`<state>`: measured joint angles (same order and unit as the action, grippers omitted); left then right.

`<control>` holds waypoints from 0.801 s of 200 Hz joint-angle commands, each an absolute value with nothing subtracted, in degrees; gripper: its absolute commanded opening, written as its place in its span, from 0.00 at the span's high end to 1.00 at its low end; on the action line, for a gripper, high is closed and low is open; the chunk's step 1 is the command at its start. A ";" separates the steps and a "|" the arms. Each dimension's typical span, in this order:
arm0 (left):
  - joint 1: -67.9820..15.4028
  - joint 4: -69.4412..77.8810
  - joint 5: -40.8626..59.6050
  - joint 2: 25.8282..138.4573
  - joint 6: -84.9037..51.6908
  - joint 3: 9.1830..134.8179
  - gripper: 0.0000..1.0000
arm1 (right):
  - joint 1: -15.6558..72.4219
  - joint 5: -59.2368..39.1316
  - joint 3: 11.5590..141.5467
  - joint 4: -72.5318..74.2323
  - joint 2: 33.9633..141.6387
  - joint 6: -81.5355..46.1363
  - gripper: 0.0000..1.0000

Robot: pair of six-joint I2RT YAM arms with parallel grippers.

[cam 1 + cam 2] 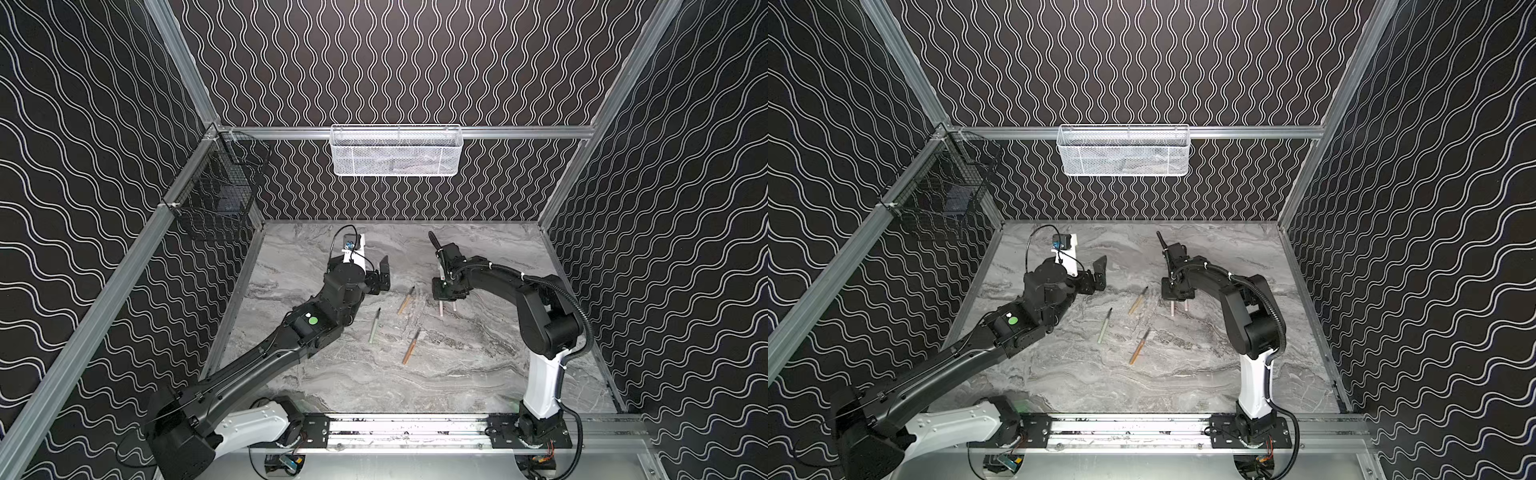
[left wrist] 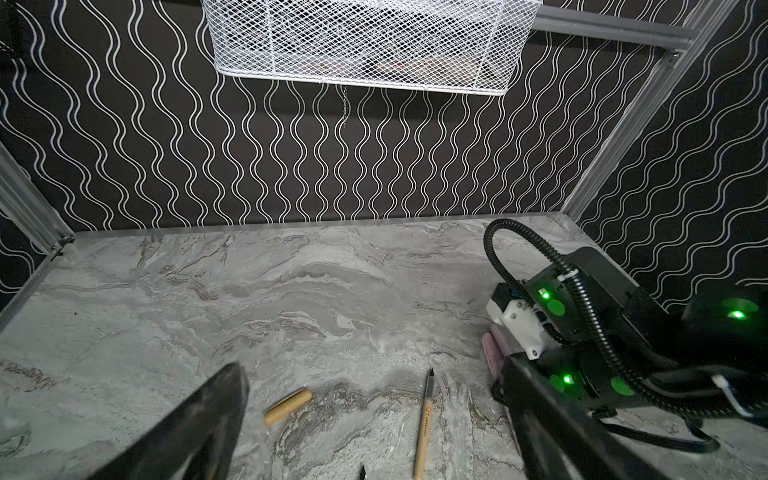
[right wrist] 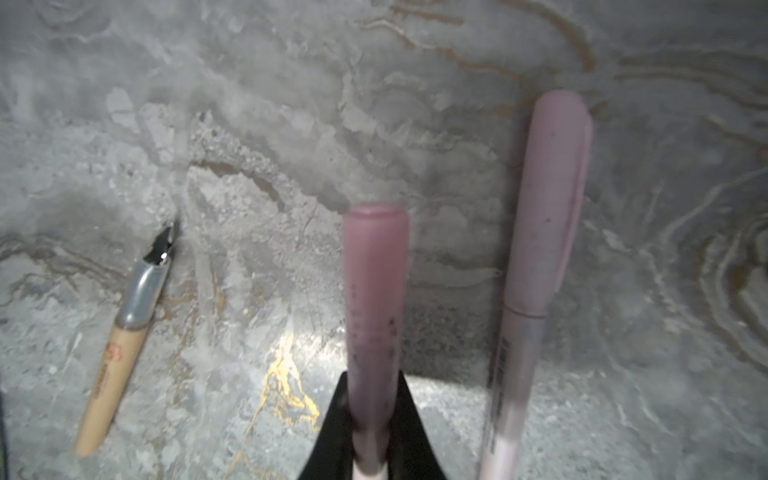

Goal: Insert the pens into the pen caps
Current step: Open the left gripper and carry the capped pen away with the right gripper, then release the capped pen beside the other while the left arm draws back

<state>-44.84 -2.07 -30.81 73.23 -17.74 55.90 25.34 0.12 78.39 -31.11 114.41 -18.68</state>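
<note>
1 white basket (image 1: 392,151), green pen (image 1: 375,326), tan cap (image 2: 289,406) near left end effector (image 1: 384,273)

Black arms (image 1: 536,299), white base links (image 1: 540,386), corrugated black cable (image 1: 587,324), green sticker (image 1: 313,320)

Near the middle of the table (image 1: 457,374), the rear pen (image 1: 406,300), a pen cap (image 2: 288,406) near it, lies behind the left pen (image 1: 375,325) and the front pen (image 1: 411,346). Just toward the right edge, the left capped pen (image 1: 441,309) and right capped pen (image 1: 454,306) sit side by side. A mesh basket (image 1: 392,149) hangs above the back edge.
</note>
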 commanded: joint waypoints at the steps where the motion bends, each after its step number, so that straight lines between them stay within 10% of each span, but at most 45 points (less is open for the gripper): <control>1: -44.79 -0.49 -29.94 73.48 -16.88 56.19 0.02 | 25.33 3.05 79.12 -32.70 115.34 -20.15 0.84; 160: -44.67 -0.77 -30.05 74.98 -15.15 56.64 0.04 | 23.38 -0.74 79.58 -32.24 100.89 -22.53 0.69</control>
<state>-44.84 -2.15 -29.76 74.15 -16.10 55.92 23.42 -2.24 79.50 -31.57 105.14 -22.02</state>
